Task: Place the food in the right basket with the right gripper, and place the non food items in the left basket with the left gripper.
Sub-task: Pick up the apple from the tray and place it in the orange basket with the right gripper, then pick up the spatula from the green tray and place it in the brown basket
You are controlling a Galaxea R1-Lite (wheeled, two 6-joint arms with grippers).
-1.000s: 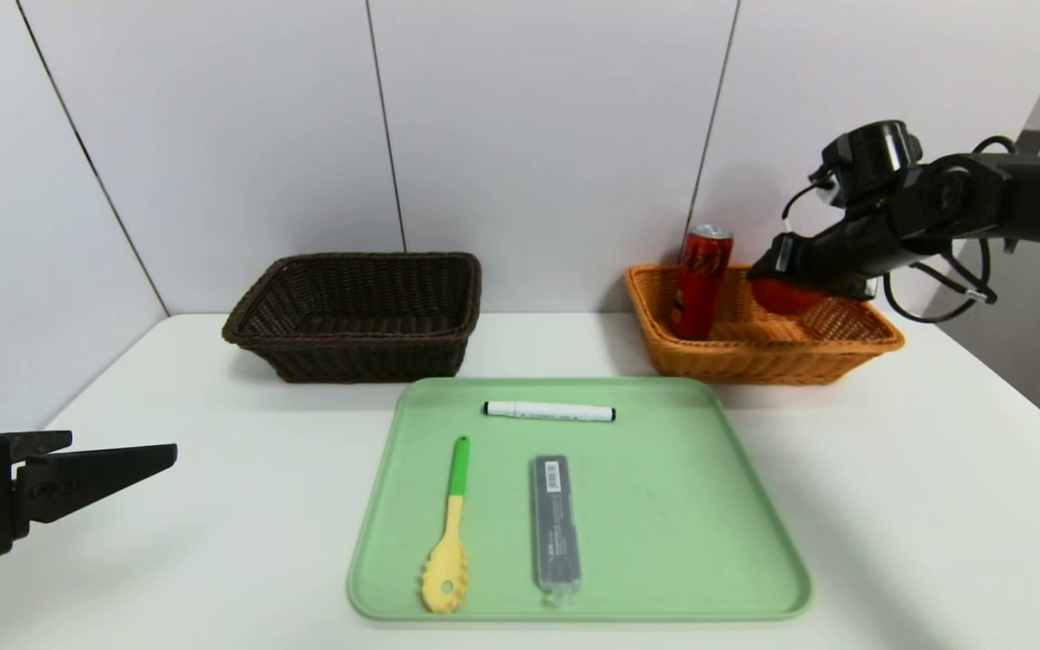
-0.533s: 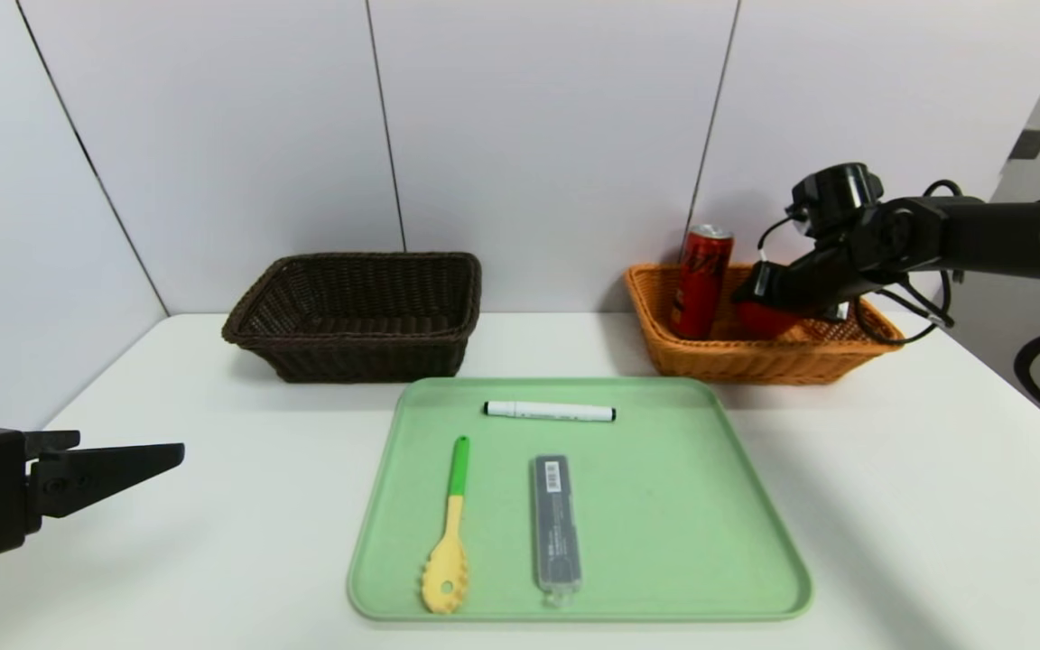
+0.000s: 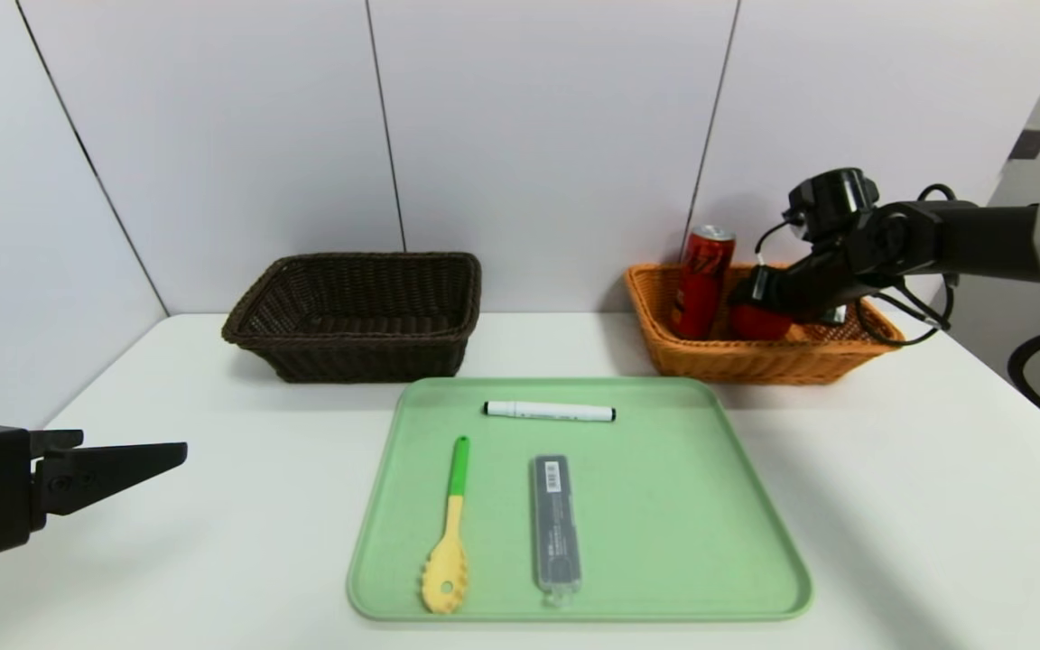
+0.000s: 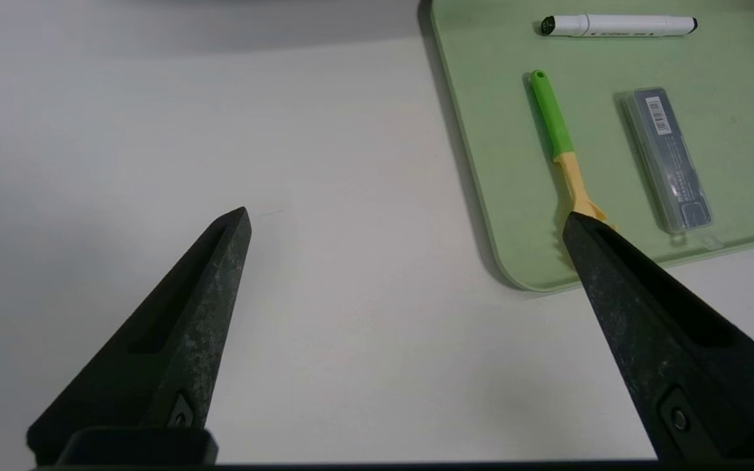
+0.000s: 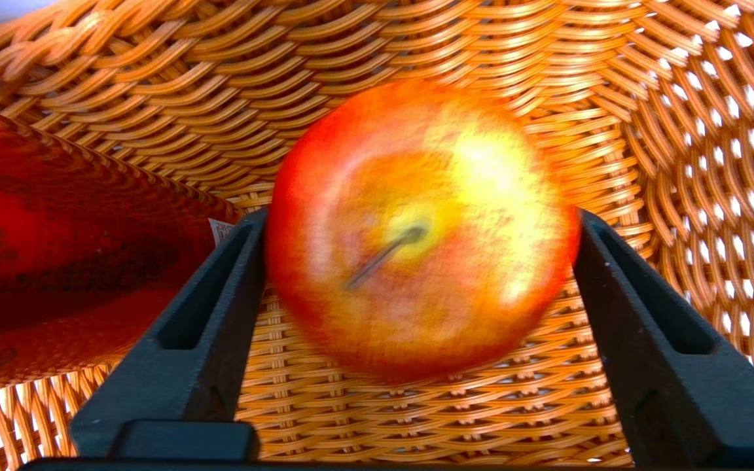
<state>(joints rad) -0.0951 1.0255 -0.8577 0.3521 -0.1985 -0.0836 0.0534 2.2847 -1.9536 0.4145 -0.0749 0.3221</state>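
Observation:
My right gripper [image 3: 746, 298] reaches into the orange right basket [image 3: 773, 361]. A red-yellow apple [image 5: 416, 229] lies between its spread fingers above the wicker floor [image 5: 416, 425], blurred as if just let go. My right gripper [image 5: 414, 219] is open. A red drink can [image 3: 701, 280] stands in the same basket, next to the apple [image 3: 759, 323]. On the green tray [image 3: 664, 506] lie a white marker [image 3: 549, 412], a green-handled yellow pasta spoon [image 3: 450, 533] and a grey case [image 3: 556, 524]. The left gripper [image 3: 132, 447] hovers open over the table left of the tray.
The dark brown left basket [image 3: 357, 348] stands at the back left of the table, behind the tray. In the left wrist view the left gripper [image 4: 406, 217] frames bare table, with the tray's rim [image 4: 482, 163], spoon [image 4: 557, 137], case [image 4: 668, 160] and marker [image 4: 619, 25] beyond.
The right arm came down into the orange basket with the apple and its fingers have spread apart. The left gripper has barely moved.

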